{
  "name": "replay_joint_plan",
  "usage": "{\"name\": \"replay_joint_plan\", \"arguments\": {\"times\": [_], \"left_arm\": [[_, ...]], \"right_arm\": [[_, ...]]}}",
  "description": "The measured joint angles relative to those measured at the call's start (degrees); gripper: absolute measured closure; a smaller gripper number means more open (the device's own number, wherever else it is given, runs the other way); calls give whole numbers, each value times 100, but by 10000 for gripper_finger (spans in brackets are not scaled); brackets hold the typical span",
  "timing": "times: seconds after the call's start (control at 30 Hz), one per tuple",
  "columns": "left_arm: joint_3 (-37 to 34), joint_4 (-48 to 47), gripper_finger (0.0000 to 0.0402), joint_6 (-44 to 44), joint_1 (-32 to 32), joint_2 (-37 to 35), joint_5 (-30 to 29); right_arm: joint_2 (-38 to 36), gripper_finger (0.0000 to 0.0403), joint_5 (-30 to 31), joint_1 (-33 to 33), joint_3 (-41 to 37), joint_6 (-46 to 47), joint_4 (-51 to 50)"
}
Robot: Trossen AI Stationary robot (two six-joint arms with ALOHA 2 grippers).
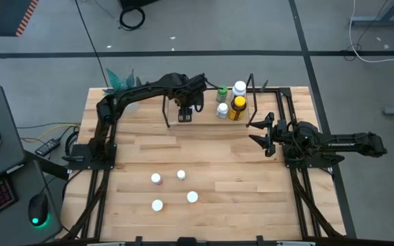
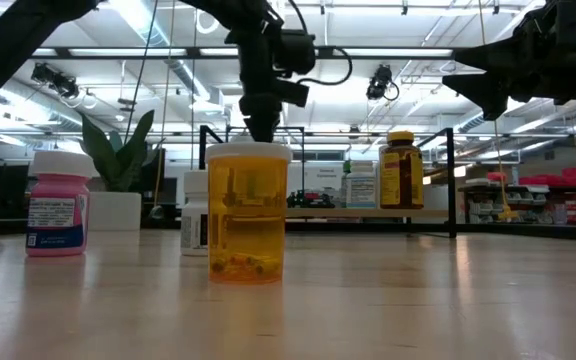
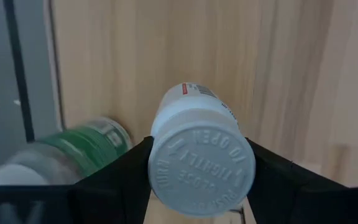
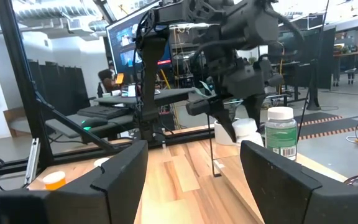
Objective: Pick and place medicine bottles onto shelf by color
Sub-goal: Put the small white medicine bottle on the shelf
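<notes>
Holding a white bottle (image 3: 199, 155) over the shelf (image 1: 204, 123), your left gripper (image 1: 185, 113) has its fingers closed on the cap.

You can see a green bottle (image 3: 86, 146) just beside it on the board, with the amber bottle (image 1: 237, 108) and others at the shelf's right end. Four bottles (image 1: 156, 179) stand on the table (image 1: 252, 184). Your right gripper (image 1: 260, 130) waits off the shelf's right end, fingers spread, empty.

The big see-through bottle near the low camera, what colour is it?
The bottle is orange with a white cap, clearest in the low view.
</notes>
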Motion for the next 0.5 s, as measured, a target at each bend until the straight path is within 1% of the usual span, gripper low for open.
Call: {"name": "replay_joint_plan", "arguments": {"times": [0.3,0.5], "left_arm": [[2,-467,191,-265,159,24,-44],[1,-535,182,-448,263,24,-42]], "right_arm": [[0,138,0,0,0,0,2],[0,138,0,0,0,-2,2]]}}
